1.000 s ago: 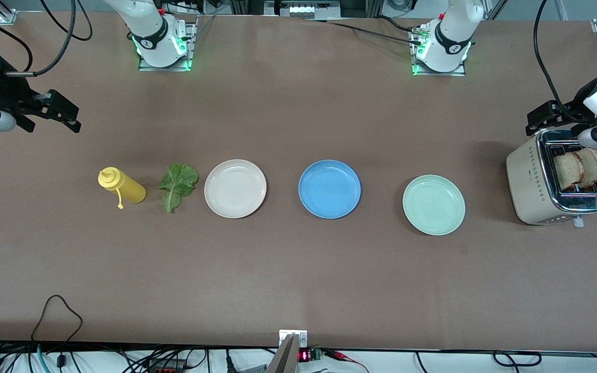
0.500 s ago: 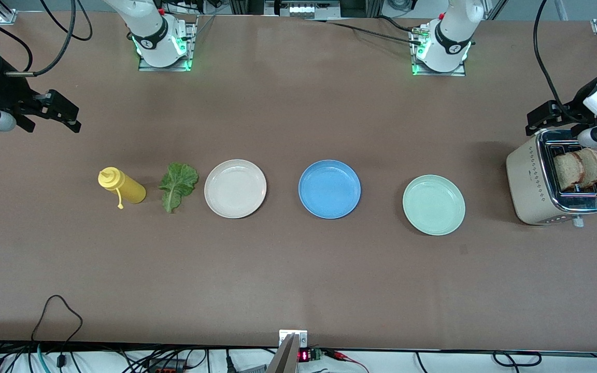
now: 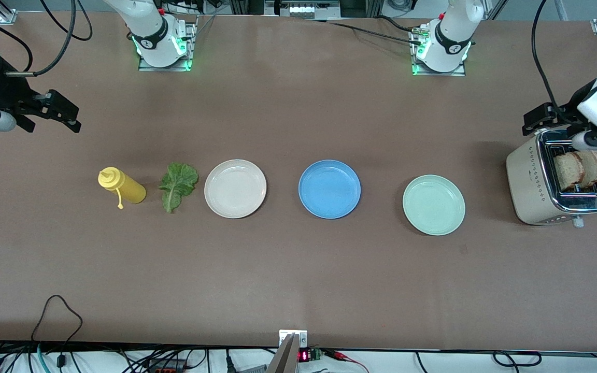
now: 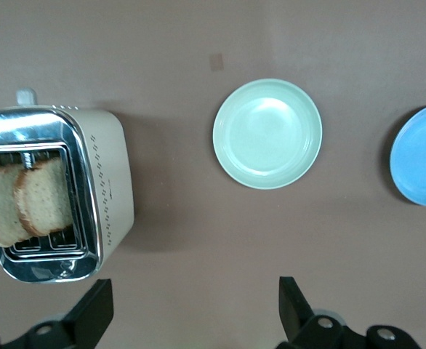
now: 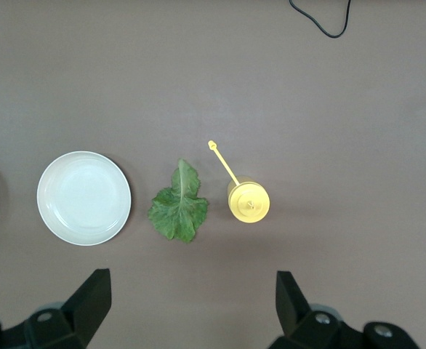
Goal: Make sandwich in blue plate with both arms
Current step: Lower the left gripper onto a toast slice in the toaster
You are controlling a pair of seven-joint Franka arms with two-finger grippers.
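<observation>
Since a second ago the left gripper (image 3: 537, 120) has shifted slightly over the toaster (image 3: 531, 181); its fingers (image 4: 97, 309) gape empty high above the table. Right gripper (image 3: 62, 114) waits, fingers (image 5: 89, 294) wide, empty, above the lettuce leaf (image 3: 176, 185). Blue plate (image 3: 329, 188) sits well apart between both grippers.

Count of things on the table

Three plates were there: one blue plate (image 3: 329, 189), one off-white plate (image 3: 235, 188), one mint-green plate (image 3: 434, 204). Two bread slices (image 3: 579, 169) stood in one toaster (image 3: 532, 181). One lettuce leaf (image 3: 177, 185) and one yellow squeeze bottle (image 3: 122, 187) lay there; two arms stood mounted.
</observation>
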